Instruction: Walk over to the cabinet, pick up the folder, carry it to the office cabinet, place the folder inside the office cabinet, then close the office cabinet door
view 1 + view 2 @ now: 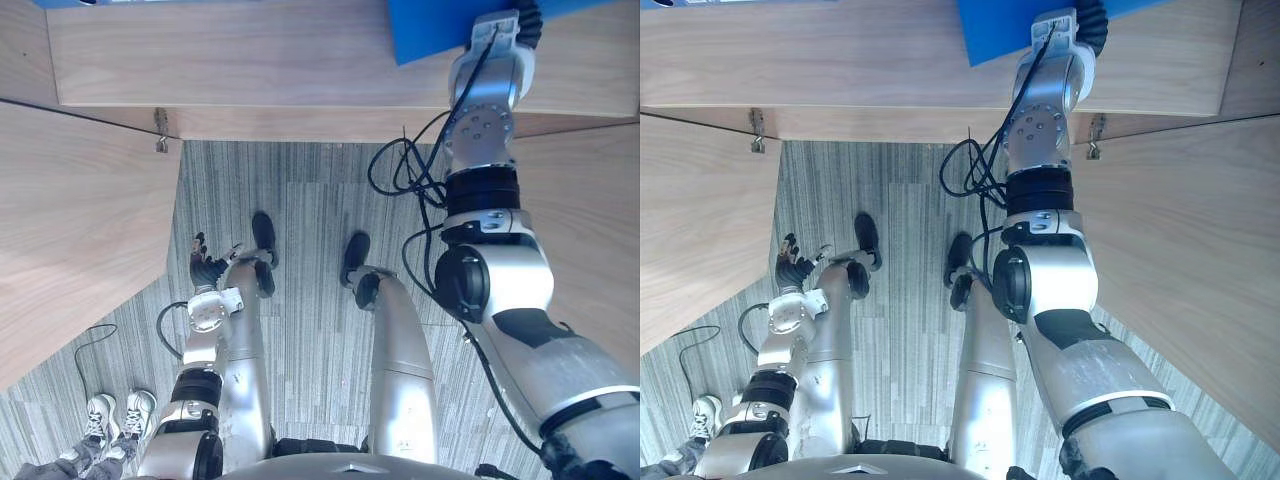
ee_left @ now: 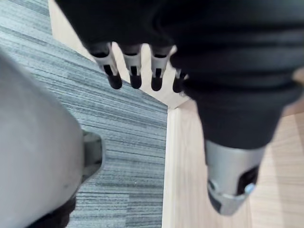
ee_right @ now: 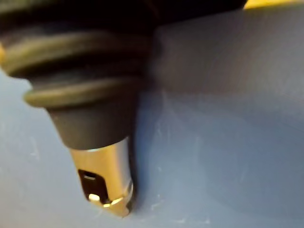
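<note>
The blue folder (image 1: 430, 30) lies on the cabinet (image 1: 300, 122) shelf (image 1: 250, 60), at the shelf's right part, with both doors open. One corner of it is in frame. Its near edge runs roughly along the shelf front, slightly skewed, and rises toward the right. The rest is cut off, so its long axis cannot be told. A blue sliver (image 1: 70, 3) sits at the far left of the shelf; what it is cannot be told.

The right arm reaches straight forward onto the folder. In the right wrist view the right hand (image 3: 104, 166) has its thumb laid flat against the folder's blue surface. Whether the hand grips the folder cannot be told.

The left hand (image 1: 207, 268) hangs low at the robot's left side over the grey striped carpet (image 1: 310, 200), well apart from the cabinet shelf. The left wrist view shows its fingers (image 2: 134, 71) straight and apart from the thumb, holding nothing, with carpet and a pale wood panel past them.

The left door (image 1: 80, 230) swings out toward the robot. The right eye view gives a broad face of the right door (image 1: 1180, 280) and its hinge (image 1: 1097, 135); the left eye view shows the left hinge (image 1: 160, 130) close up. A person's white shoes (image 1: 120, 415) stand on the carpet at the lower left.
</note>
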Available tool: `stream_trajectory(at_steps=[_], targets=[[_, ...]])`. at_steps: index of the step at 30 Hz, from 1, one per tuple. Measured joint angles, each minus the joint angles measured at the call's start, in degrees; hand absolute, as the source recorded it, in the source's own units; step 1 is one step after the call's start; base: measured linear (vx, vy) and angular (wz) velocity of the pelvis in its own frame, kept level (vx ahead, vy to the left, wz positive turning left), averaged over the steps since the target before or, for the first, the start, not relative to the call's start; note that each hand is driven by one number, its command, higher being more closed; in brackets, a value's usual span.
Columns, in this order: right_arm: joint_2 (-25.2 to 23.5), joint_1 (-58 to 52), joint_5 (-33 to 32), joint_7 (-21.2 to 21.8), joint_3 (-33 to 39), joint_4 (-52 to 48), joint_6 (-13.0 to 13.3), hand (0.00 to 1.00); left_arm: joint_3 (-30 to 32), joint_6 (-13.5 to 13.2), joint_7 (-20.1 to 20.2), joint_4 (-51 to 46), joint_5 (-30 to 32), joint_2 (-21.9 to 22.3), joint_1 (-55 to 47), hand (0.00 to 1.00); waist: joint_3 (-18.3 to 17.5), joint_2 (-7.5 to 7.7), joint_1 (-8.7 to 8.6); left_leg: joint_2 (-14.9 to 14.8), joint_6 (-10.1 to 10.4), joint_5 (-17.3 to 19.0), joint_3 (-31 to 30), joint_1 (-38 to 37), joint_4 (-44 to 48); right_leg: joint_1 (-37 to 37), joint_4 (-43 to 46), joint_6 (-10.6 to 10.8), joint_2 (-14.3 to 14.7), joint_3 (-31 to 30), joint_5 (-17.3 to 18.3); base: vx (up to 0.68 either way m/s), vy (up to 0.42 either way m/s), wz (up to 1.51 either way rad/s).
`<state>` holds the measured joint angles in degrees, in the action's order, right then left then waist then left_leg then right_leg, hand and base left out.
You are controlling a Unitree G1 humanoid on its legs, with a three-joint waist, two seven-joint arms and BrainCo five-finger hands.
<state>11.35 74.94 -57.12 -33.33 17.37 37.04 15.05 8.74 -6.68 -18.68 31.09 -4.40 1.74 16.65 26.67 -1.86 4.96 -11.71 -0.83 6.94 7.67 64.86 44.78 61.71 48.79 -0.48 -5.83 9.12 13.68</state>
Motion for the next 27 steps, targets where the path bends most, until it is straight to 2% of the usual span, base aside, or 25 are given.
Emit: stream_trajectory(at_steps=[6, 21, 27], targets=[[-0.2, 0.0, 0.0, -2.3, 1.3, -0.1, 1.3, 0.00, -0.5, 0.0, -0.6, 0.0, 0.0, 1.6, 0.3, 0.00, -0.2, -0.16, -0.03, 0.0, 0.2, -0.4, -0.3, -0.1, -0.2, 0.0, 0.0, -0.2, 0.0, 0.3, -0.1, 0.00, 0.000, 0.00], [-0.7, -1.2, 3.2, -1.7, 0.8, -0.2, 1.0, 0.00, -1.0, 0.5, -0.6, 1.2, 0.0, 1.6, 1.0, 0.00, -0.2, -0.16, -0.07, -0.2, 0.2, -0.3, -0.2, -0.8, -0.2, -0.9, -0.4, -0.3, 0.2, 0.2, -0.3, 0.00, 0.000, 0.00], [-0.4, -4.1, 3.6, -0.1, -1.0, -0.2, 0.6, 0.00, -1.0, 0.9, -0.6, 2.4, -0.1, 1.6, 1.0, 0.00, -1.2, -0.15, -0.20, -0.4, 0.2, -0.3, 0.0, -1.1, -0.9, -1.2, -1.3, -0.2, 0.5, 0.2, -0.8, -0.01, 0.007, -0.03]])
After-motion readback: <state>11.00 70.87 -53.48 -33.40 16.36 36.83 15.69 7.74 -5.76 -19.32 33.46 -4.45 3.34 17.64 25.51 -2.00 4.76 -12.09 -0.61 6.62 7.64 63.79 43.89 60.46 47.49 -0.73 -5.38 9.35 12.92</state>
